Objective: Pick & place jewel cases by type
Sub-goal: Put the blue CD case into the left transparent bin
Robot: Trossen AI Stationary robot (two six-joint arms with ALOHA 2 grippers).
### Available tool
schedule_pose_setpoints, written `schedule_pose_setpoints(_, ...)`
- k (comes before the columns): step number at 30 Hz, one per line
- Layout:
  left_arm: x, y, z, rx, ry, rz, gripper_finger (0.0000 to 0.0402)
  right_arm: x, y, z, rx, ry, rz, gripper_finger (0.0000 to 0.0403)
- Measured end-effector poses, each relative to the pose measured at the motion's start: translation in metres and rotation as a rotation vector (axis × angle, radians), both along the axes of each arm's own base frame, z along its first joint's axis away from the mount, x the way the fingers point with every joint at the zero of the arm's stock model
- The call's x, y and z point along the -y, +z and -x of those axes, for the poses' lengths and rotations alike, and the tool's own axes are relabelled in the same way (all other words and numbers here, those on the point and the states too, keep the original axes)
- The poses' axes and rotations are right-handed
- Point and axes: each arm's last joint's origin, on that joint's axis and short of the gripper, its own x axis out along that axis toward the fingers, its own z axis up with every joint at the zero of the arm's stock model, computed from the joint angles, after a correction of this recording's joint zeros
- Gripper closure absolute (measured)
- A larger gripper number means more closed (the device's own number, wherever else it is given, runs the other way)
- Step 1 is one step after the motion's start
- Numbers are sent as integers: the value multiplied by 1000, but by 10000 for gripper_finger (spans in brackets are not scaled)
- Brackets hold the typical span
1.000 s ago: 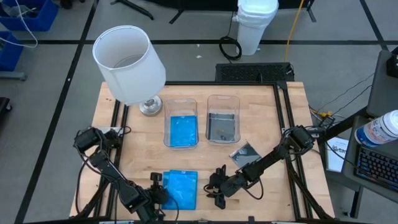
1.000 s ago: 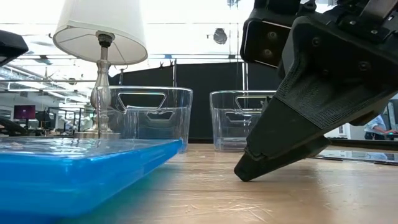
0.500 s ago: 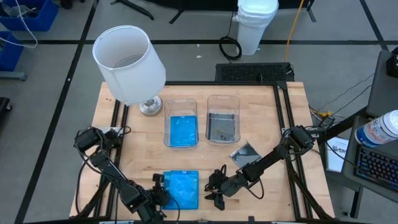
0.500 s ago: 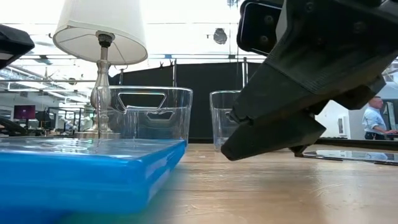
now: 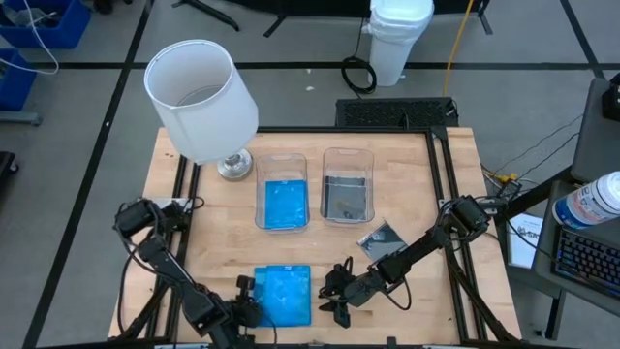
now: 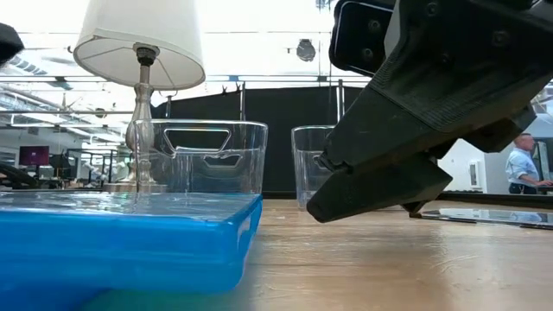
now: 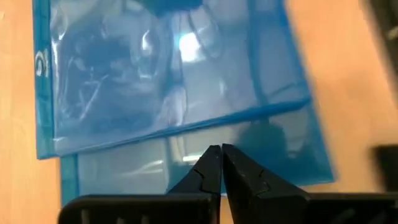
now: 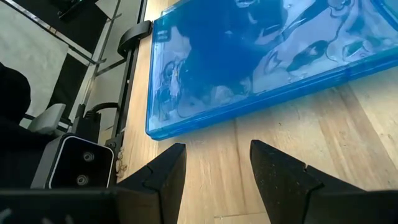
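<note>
Blue jewel cases (image 5: 286, 296) lie near the table's front edge. In the left wrist view they look like two, the upper (image 7: 168, 68) shifted off the lower (image 7: 273, 155). My left gripper (image 5: 250, 308) is shut at their left side. My right gripper (image 5: 336, 296) stands open just right of them, its fingertips above the wood, with nothing between them. A dark jewel case (image 5: 383, 237) lies flat farther right. More cases lie in two clear tubs, blue ones in the left tub (image 5: 282, 202) and dark ones in the right tub (image 5: 347, 197). My left gripper's shut fingertips (image 7: 211, 158) come down at a slant onto the lower blue case's exposed strip (image 7: 186, 152), right beside the upper case's edge. The cases lie flat on the table. Whether the tips also bear against the upper case's edge, I cannot tell.
A lamp with a white shade (image 5: 201, 97) stands on its metal base (image 5: 234, 165) at the far left of the table. Bare wood (image 5: 436, 174) lies right of the tubs and between the tubs and the blue cases.
The blue cases have slid a little toward the table's right edge and turned squarer to the front edge, with my shut left gripper beside them. My right gripper's fingertips have tipped up off the wood, staying open.
</note>
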Motion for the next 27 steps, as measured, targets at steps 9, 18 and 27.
schedule_pose_setpoints(9, 19, 19, 0, 148, -46, -17, 395, 0, 0, 0, -2, -1, 2, 232)
schedule_pose_setpoints(18, 21, 3, -19, 170, -82, -9, 397, 3, -3, 1, -37, -36, -21, 232)
schedule_pose_setpoints(27, 21, -14, -23, 148, -64, -35, 388, 17, -12, 5, -77, -85, -43, 232)
